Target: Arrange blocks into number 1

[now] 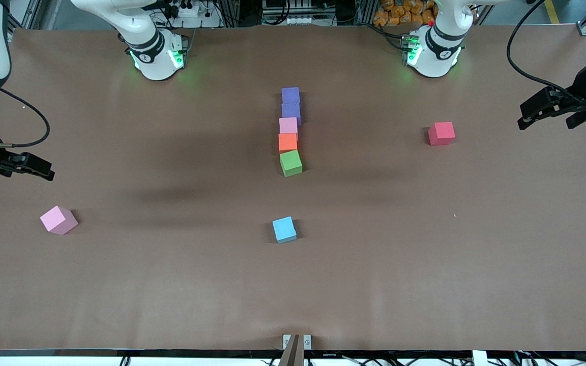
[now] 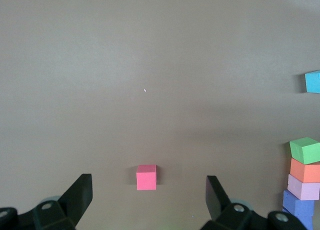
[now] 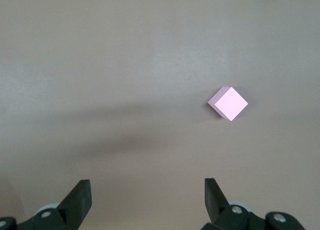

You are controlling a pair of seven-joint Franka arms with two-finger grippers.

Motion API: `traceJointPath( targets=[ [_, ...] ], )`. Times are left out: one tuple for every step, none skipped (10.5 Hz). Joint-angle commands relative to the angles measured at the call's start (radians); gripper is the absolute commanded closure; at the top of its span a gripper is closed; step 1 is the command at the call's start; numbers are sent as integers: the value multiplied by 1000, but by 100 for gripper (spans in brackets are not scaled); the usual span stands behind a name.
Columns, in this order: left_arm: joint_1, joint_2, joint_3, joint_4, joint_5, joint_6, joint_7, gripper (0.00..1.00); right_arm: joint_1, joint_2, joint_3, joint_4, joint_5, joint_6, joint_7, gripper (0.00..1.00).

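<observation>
Five blocks (image 1: 289, 133) form a touching line at the middle of the table (image 1: 425, 264), running toward the front camera. A sixth block (image 1: 284, 229) lies nearer the camera, apart from the line. One block (image 1: 441, 133) lies toward the left arm's end, another (image 1: 58, 219) toward the right arm's end.

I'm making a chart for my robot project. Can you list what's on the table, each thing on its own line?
line of blocks: two purple blocks, pink block, orange block, green block, touching in a row mid-table
light blue block: alone, nearer the camera than the row
red block: alone, toward the left arm's end
second pink block: alone, toward the right arm's end
left gripper: open, empty, waiting at its end
right gripper: open, empty, at its end
</observation>
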Motion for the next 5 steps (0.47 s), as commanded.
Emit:
traceJointPath(
  targets=[
    [6, 7, 0, 24, -22, -23, -3, 0, -1, -15, 22, -6, 13, 5, 3, 0],
    [6, 7, 0, 24, -22, -22, -2, 0, -5, -17, 22, -6, 13, 5, 1, 0],
    [8, 7, 1, 24, -23, -23, 3, 0, -5, -17, 20, -7, 13, 5, 1, 0],
    [9, 8, 3, 26, -26, -23, 0, 0, -5, -23, 20, -7, 13, 5, 1, 0],
    [11, 5, 10, 26, -40, -25, -3, 0, -7, -29, 20, -7, 11, 5, 1, 0]
  ],
)
